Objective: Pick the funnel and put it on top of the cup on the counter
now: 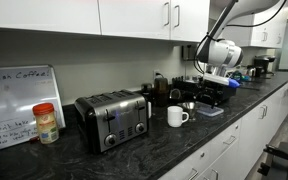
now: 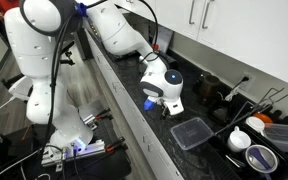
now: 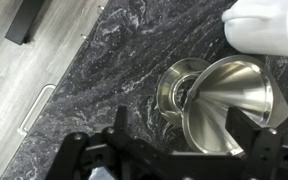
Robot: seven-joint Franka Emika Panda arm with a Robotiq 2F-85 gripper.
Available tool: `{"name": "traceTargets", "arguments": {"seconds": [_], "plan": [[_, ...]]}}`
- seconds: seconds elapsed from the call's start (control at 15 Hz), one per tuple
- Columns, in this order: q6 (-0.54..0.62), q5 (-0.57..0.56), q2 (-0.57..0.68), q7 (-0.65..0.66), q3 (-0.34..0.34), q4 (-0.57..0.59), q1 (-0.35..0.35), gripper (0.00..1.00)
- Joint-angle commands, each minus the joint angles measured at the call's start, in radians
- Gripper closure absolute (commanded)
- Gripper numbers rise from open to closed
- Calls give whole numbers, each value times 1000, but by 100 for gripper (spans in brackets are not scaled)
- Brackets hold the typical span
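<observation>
The silvery funnel stands upright on the dark speckled counter, wide rim toward the wrist camera. Its open ring base shows at its left in the wrist view. My gripper is open and low over the counter, with the funnel below and ahead of its fingers. The right finger appears over the rim and the left finger stands clear. In the second exterior view the gripper hides the funnel. The white mug stands upright on the counter, between the toaster and the gripper.
A chrome toaster, a red-lidded jar and a whiteboard stand along the counter. Dark appliances crowd behind the gripper. A clear container and white dishes lie beyond it. A white object sits close above the funnel.
</observation>
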Motion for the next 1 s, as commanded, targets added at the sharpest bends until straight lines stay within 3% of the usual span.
{"name": "traceTargets", "arguments": {"seconds": [0.0,0.6,0.93], "plan": [[0,-8,-1,6,11,0,-12,0],[0,-8,-1,6,11,0,-12,0],[1,102,37,-62,43,28,-36,0]]}}
